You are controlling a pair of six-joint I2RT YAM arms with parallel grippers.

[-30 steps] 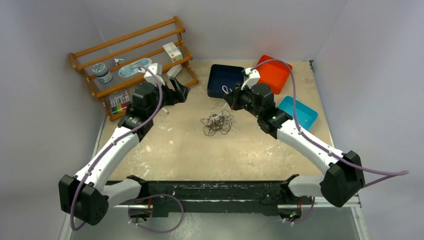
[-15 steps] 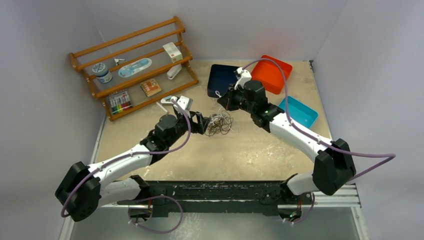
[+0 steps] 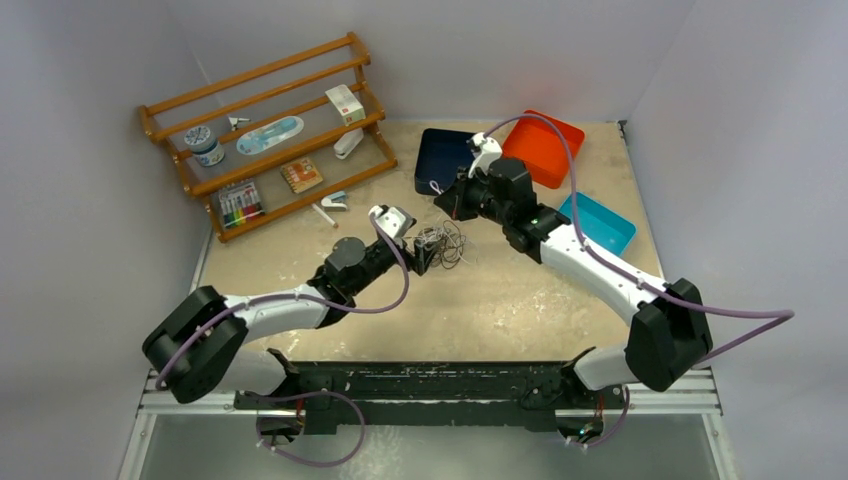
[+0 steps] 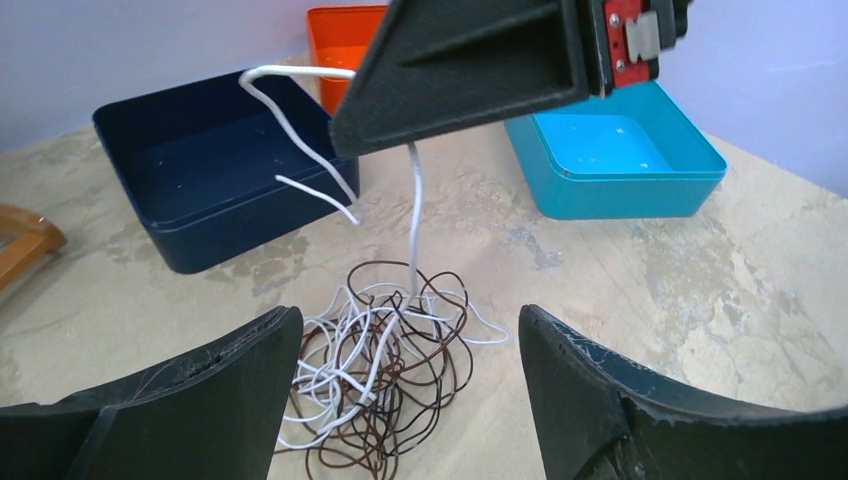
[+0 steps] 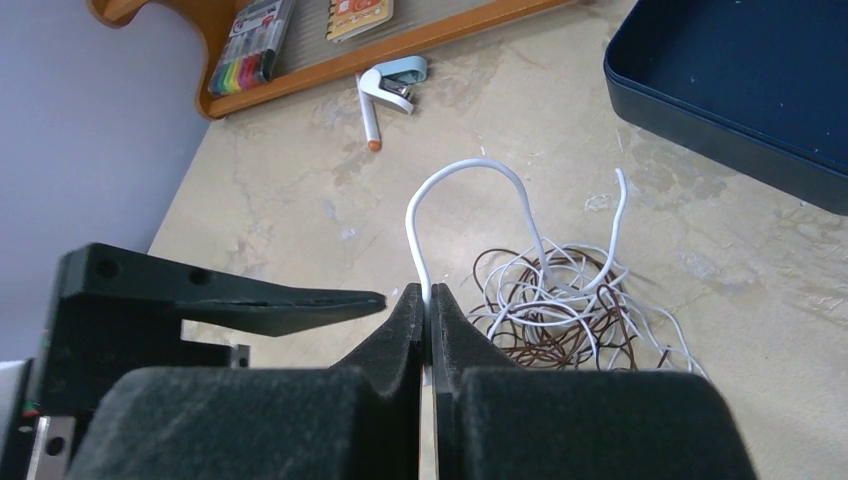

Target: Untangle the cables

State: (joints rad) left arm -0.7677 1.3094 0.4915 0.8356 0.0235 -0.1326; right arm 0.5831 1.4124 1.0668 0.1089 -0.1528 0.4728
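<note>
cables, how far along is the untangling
Done: nothing visibly; no cable lies apart from the tangle of cables on the table. In hand: the right gripper is shut on a white cable, holding one strand above the heap, while the left gripper is open, facing it. Left: pulling that strand free, then separating the remaining white and brown loops.

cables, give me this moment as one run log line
left gripper: open, facing cable knot | right gripper: shut on white cable | strand rises from knot to right gripper
</note>
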